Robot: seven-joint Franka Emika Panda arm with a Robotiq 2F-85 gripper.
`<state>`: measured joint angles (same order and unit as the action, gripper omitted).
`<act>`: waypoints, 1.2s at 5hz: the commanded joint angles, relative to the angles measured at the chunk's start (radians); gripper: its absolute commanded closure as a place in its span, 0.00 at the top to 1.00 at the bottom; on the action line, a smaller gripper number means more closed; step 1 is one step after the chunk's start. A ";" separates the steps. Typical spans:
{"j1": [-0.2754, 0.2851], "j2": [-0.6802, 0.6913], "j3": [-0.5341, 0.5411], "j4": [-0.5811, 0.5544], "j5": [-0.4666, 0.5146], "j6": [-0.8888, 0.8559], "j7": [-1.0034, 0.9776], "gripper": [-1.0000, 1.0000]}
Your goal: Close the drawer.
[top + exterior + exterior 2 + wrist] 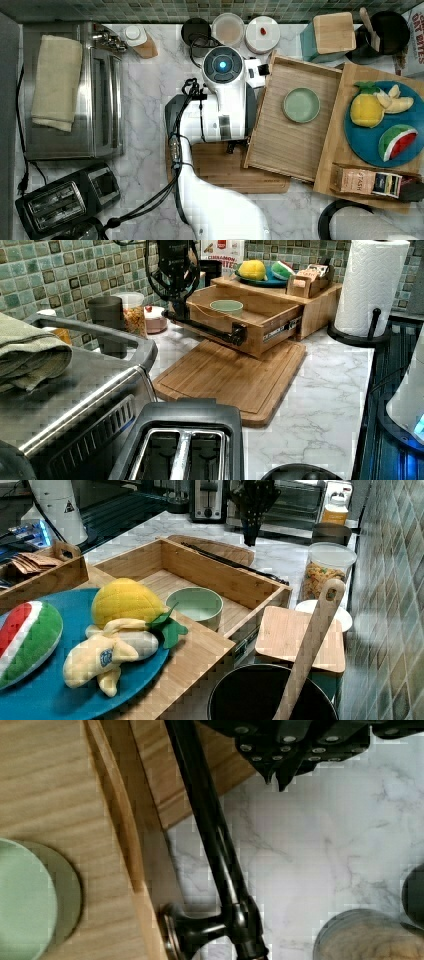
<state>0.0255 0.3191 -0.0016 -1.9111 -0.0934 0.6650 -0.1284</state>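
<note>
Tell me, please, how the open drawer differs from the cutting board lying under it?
The drawer has raised rims and holds a green bowl; the cutting board is flat and bare. The drawer's wood is lighter, the board's darker brown. The drawer carries a dark bar handle; the board has none. Both are wooden rectangles.

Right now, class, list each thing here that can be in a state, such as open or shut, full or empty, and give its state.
drawer: pulled open, holding a green bowl.
green bowl: upright, empty.
pincer: shut, off the drawer's handle bar, over the marble.
handle bar: free, nothing gripping it.
toaster: slots empty.
pasta jar: lid on, part filled.
black pot: uncovered, wooden spatula standing in it.
</note>
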 commanded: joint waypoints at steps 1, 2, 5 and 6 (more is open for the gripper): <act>0.037 0.075 0.036 0.018 -0.077 0.003 -0.203 0.00; 0.055 0.075 0.024 -0.005 -0.142 0.025 -0.204 0.00; 0.025 0.072 0.023 -0.055 -0.178 0.093 -0.215 0.00; 0.014 0.038 0.013 -0.108 -0.195 0.134 -0.234 0.00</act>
<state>0.0421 0.4231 0.0108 -1.9902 -0.2388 0.7832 -0.2888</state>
